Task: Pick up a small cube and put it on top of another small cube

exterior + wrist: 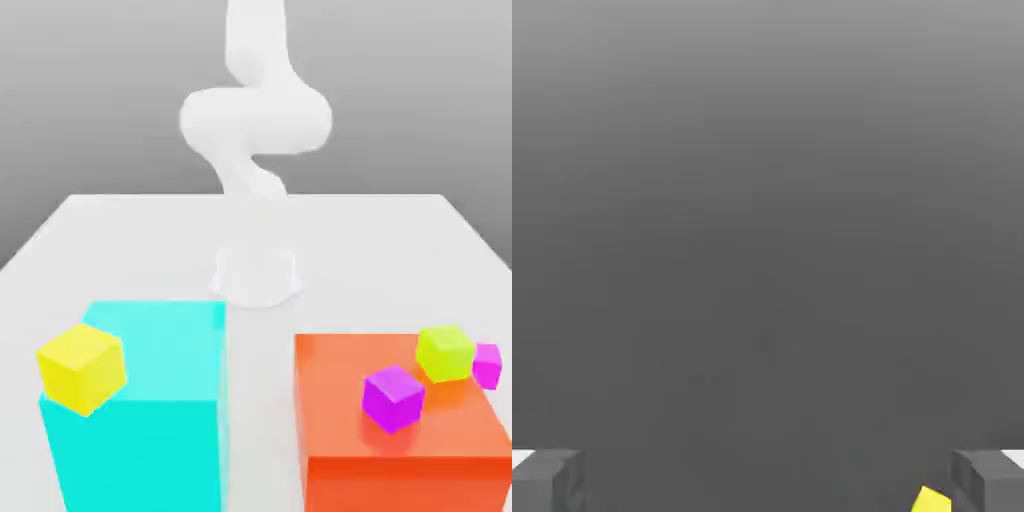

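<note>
Though tool open, pink cube apart

The exterior view is very bright, and the white arm is so pale that its lower part almost melts into the white table. The light seems to come from above: the cyan block and the orange block have tops and fronts of different shade. Edges there look a little soft. The hand view is much dimmer, with a smooth grey background, which becomes lighter toward one edge.
</note>
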You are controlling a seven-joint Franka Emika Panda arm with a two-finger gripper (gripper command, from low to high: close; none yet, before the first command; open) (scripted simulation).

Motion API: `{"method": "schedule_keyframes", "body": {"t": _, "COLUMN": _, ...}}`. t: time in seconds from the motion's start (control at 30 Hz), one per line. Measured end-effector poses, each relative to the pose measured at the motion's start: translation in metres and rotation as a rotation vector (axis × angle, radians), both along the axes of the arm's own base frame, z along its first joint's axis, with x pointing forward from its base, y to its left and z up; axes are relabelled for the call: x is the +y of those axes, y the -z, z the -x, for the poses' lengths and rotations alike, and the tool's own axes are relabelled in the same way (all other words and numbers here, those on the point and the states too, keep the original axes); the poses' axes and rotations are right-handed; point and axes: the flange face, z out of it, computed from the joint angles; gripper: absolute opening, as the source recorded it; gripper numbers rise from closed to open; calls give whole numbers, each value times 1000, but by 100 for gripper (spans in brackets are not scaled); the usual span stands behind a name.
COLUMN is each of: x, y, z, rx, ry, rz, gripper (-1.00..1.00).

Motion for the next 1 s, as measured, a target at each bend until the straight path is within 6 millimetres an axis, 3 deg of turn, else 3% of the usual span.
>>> {"method": "schedule_keyframes", "body": {"t": 0.17, "x": 82, "y": 98, "z": -41, "rx": 145, "ry": -239, "rz": 92, "gripper": 0}}
{"method": "schedule_keyframes", "body": {"t": 0.33, "x": 165, "y": 200, "z": -42, "rx": 274, "ry": -481, "rz": 189, "gripper": 0}}
{"method": "schedule_keyframes", "body": {"t": 0.53, "x": 250, "y": 325, "z": 3, "rx": 420, "ry": -779, "rz": 314, "gripper": 0}}
{"method": "schedule_keyframes", "body": {"t": 0.67, "x": 298, "y": 404, "z": 66, "rx": 507, "ry": -1006, "rz": 410, "gripper": 0}}
{"method": "schedule_keyframes", "body": {"t": 0.77, "x": 308, "y": 459, "z": 107, "rx": 575, "ry": -1133, "rz": 469, "gripper": 0}}
{"method": "schedule_keyframes", "body": {"t": 0.93, "x": 311, "y": 520, "z": 119, "rx": 596, "ry": -1170, "rz": 485, "gripper": 0}}
{"method": "schedule_keyframes", "body": {"t": 0.97, "x": 310, "y": 531, "z": 120, "rx": 596, "ry": -1171, "rz": 485, "gripper": -100}}
{"method": "schedule_keyframes", "body": {"t": 1.0, "x": 310, "y": 531, "z": 120, "rx": 596, "ry": -1171, "rz": 485, "gripper": -100}}
